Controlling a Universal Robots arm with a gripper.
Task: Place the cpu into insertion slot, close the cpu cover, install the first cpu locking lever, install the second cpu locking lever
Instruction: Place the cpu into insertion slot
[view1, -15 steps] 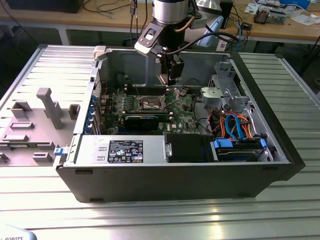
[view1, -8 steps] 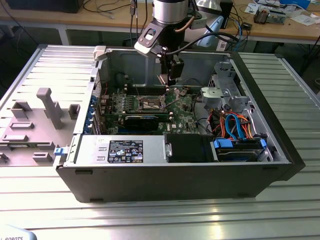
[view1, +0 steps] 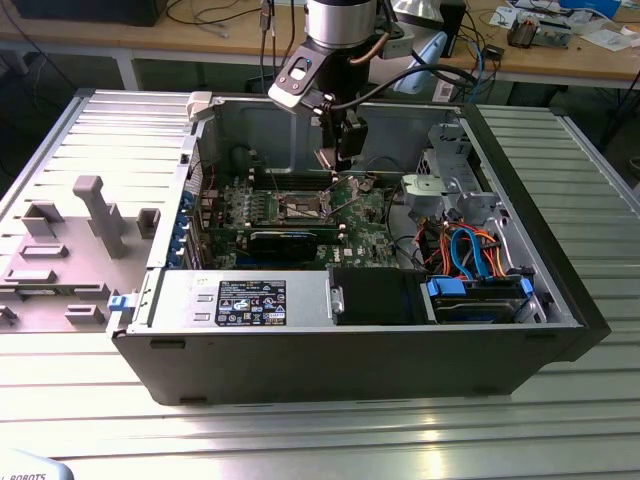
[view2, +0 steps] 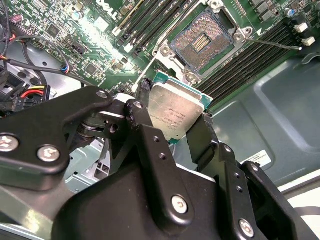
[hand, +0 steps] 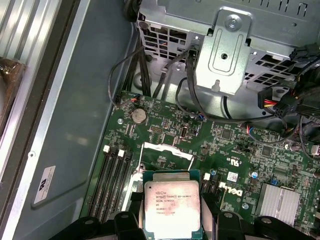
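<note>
While the gripper (view2: 174, 117) clamps the cpu (hand: 171, 207) near the exposed insertion slot (view2: 202, 42), placement is judged in hand, demanding square alignment before lowering.

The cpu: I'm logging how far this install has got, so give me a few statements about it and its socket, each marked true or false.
1. The gripper is shut on the cpu. True.
2. The cpu sits in the insertion slot. False: the slot is empty with its contact field bare, and the cpu is held clear of the board in both wrist views.
3. The cpu cover is closed over the slot. False: it is swung open.
4. In the exterior view, the arm reaches down into an open computer case. True.
</note>
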